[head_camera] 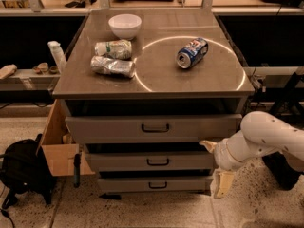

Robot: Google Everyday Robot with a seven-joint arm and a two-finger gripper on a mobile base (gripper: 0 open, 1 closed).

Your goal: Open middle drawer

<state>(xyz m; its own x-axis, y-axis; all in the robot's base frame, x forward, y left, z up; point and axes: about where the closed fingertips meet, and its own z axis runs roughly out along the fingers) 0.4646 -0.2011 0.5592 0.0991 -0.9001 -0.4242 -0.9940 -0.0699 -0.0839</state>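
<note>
The middle drawer [190, 161] is the second of three light-grey drawers under the table, with a small dark bar handle [157, 162]. Its front stands a little out from the cabinet, behind the top drawer's front and ahead of the lowest one's. My gripper [214, 165] is at the drawer's right end, on the white arm [266, 137] that comes in from the right. It is open, with one fingertip [207, 145] above the drawer front's right corner and the other fingertip [221, 184] below it. The handle is well to the left of the gripper.
The top drawer [154, 127] and lowest drawer [152, 185] also stand slightly out. On the tabletop [156, 75] lie a white bowl [125, 25], two crushed packets [113, 57] and a blue can [192, 52]. A cardboard box [57, 146] and a black backpack [21, 172] sit on the floor at left.
</note>
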